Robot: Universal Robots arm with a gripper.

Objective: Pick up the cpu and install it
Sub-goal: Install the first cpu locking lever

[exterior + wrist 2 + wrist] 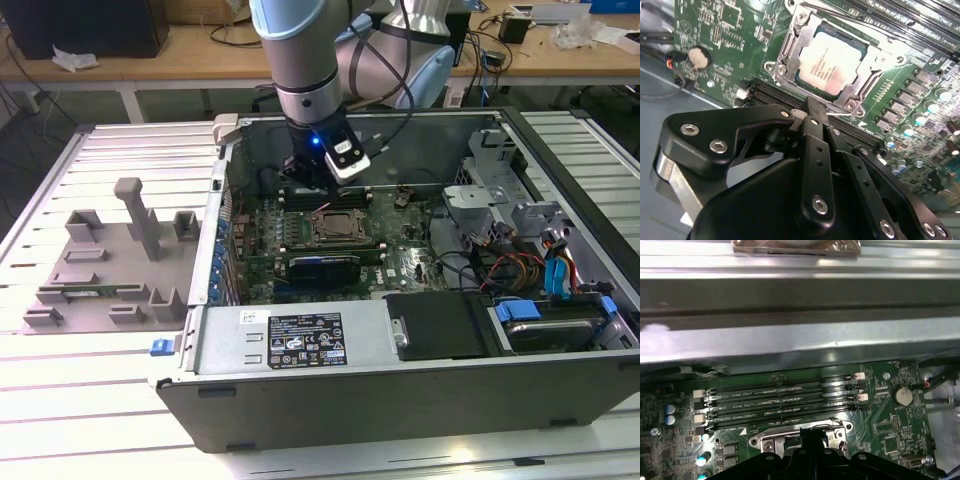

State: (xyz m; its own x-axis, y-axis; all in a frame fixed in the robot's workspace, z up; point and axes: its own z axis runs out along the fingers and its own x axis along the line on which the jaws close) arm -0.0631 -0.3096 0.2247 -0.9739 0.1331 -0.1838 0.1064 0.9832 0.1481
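Observation:
The cpu [832,62] lies flat in its socket on the green motherboard, its silver top showing through the metal bracket [785,47] around it. In the exterior view the cpu [334,229] sits mid-board inside the open computer case. My gripper [817,107] hangs just off the socket's edge, over the memory slots, fingers together and holding nothing. A thin wire lever [842,114] runs right by the fingertips. In the exterior view the gripper [312,190] is just behind the socket. In the first wrist view the gripper [812,434] stands over the socket frame [765,442].
Memory slots [780,400] run beside the socket, below the case's rear wall [800,305]. A coin battery [699,57] sits on the board. The power supply [290,340], the drive bay and cables [520,270] fill the case's front and right. A grey fixture tray [110,265] lies on the table left of the case.

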